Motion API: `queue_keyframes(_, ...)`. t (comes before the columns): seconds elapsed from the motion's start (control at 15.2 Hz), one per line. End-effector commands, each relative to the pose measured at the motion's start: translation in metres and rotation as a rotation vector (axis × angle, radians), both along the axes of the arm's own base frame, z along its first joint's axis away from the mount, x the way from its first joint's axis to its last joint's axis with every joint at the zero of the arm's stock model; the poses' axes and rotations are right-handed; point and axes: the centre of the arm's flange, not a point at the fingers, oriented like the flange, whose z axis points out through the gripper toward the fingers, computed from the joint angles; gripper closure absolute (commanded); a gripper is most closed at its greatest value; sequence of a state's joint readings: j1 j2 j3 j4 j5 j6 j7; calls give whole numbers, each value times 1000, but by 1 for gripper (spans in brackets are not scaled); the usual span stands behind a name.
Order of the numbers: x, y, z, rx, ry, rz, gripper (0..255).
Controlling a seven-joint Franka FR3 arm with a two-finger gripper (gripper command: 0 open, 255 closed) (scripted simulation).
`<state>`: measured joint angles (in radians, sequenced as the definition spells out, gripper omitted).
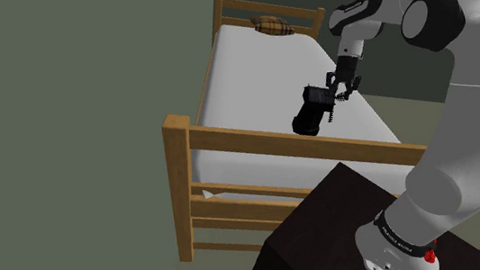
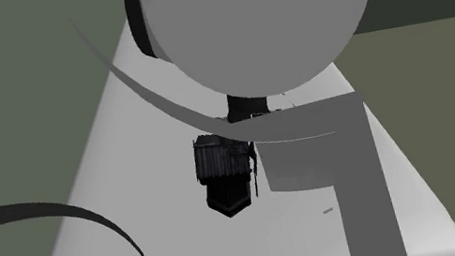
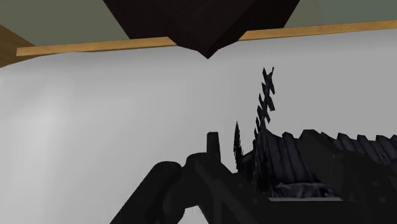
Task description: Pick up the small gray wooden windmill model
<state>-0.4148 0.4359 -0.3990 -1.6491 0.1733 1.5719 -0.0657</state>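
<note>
The windmill model (image 1: 311, 114) is a small dark grey body with plank-like ribs and spiky blades. It hangs tilted over the white mattress (image 1: 250, 74), close to the side nearer the arm. My black gripper (image 1: 343, 90) comes down on its upper end and is shut on it. In the wrist view the windmill (image 3: 312, 162) lies close against the fingers (image 3: 167, 191), its blades sticking up past them, and it hides one finger. In the second exterior view the windmill (image 2: 220, 163) shows under the arm's large grey links, above the mattress (image 2: 126, 158).
The wooden bed frame's footboard (image 1: 275, 142) stands between the mattress and the dark stand (image 1: 320, 230). A checked pillow (image 1: 271, 26) lies by the headboard. A grey-green wall runs along the shoulder view's left. The arm's white links (image 2: 263, 12) block much of the second exterior view.
</note>
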Motion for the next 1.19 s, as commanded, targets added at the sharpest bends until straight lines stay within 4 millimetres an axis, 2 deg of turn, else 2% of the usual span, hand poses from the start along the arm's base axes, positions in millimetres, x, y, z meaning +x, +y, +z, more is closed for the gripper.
queue_keyframes(0.0, 0, 0, -1, 0, 0, 0, 255)
queue_keyframes(0.53, 0, 0, -1, 0, 0, 0, 255)
queue_keyframes(1.12, 0, 0, 47, 0, 0, 0, 255)
